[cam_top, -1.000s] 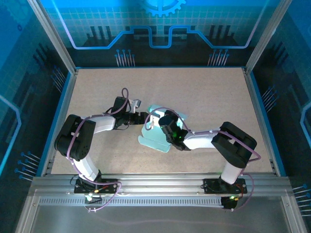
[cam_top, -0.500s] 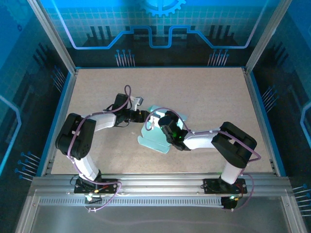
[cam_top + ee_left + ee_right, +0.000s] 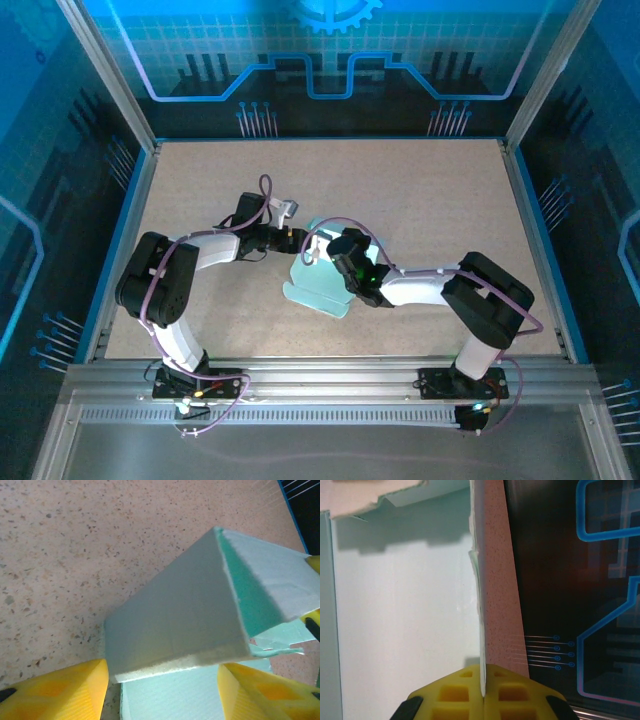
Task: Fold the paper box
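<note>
Pale blue card: the paper box (image 3: 318, 287) lay half-folded near the middle of the table (image 3: 430, 200). The right gripper (image 3: 483, 690) was clenched on a thin wall edge, so a tug risked tearing it. The left gripper (image 3: 162, 677) straddled a raised flap; I could not tell whether it gripped, and the flap might spring back. The right wrist view showed the pinch edge-on — the top view showed the sheet's overall layout.

The paper box (image 3: 170, 615) is showing pale grey-blue, going teal-green on its face at the right of the frame; the table (image 3: 60, 545) is running beige with dark speckles; the left gripper (image 3: 162, 682) is glowing yellow with orange patches, the right gripper (image 3: 482, 692) yellow with a square grid; the back wall (image 3: 330, 60) is shining blue with circuit lines
</note>
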Controlling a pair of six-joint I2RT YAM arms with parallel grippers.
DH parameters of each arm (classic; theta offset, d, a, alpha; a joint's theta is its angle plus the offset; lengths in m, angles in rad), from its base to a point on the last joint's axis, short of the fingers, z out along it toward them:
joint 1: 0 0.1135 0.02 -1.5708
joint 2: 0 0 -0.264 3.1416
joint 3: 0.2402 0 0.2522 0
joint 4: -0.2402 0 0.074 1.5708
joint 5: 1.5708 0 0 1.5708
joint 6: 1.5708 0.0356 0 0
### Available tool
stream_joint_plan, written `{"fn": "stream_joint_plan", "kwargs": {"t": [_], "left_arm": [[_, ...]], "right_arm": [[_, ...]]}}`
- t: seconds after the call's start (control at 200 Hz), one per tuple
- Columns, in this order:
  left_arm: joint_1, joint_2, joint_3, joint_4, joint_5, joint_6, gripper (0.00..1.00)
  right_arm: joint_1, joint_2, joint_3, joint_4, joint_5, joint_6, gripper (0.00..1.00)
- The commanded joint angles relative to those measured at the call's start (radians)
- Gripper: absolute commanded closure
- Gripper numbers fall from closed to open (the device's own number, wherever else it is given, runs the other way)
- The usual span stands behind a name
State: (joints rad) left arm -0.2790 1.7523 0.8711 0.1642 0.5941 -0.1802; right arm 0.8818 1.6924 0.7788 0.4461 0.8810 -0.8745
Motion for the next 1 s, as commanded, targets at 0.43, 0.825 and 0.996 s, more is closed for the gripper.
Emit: {"fn": "stream_joint_plan", "kwargs": {"t": [0.43, 0.825, 0.996], "left_arm": [[-0.030, 0.021, -0.006, 0.047, 0.105, 0.032, 0.42], [-0.058, 0.052, 0.041, -0.022, -0.047, 0.036, 0.45], [-0.058, 0.052, 0.034, -0.013, -0.109, 0.023, 0.40]], "right_arm": [[-0.018, 0.003, 0.020, -0.043, -0.058, 0.068, 1.00], [-0.017, -0.025, -0.001, -0.047, -0.062, 0.083, 1.00], [-0.016, -0.017, 0.006, -0.051, -0.063, 0.084, 1.00]]}}
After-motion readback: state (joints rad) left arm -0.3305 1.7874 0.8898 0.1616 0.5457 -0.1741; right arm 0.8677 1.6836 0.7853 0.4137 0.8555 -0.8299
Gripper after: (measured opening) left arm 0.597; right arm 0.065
